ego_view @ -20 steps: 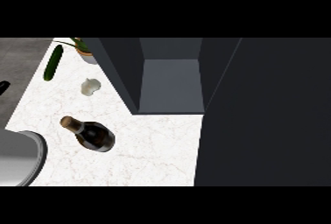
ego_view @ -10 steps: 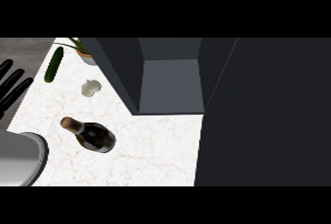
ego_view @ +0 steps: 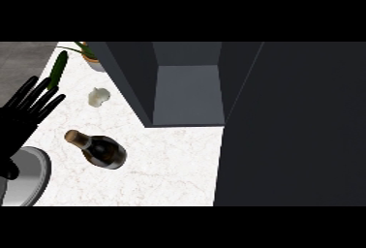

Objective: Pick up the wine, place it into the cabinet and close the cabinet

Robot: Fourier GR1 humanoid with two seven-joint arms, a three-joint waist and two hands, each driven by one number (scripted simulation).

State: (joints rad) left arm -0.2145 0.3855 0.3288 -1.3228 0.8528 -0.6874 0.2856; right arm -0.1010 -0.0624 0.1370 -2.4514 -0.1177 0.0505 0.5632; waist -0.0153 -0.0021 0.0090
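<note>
Dark glass wine bottle with a tan cork top (ego_view: 99, 149) standing on the white marble counter (ego_view: 172, 164), just left of the open dark grey cabinet (ego_view: 187, 92). Black left hand (ego_view: 25, 110) at the left edge, fingers straight and spread, holding nothing. Right hand out of view. Best to come in low from the left, wrap around the bottle's wide body below the neck, and lift straight up before swinging toward the cabinet opening.

White marbled tabletop (ego_view: 172, 164) with faint veins. Dark brown-black wine (ego_view: 100, 150), tan cork end. Dark grey cabinet (ego_view: 187, 82), lighter grey inside. Black left robot hand (ego_view: 25, 109). Green cucumber (ego_view: 57, 69). Whitish garlic (ego_view: 99, 96). Orange pot (ego_view: 91, 59).
</note>
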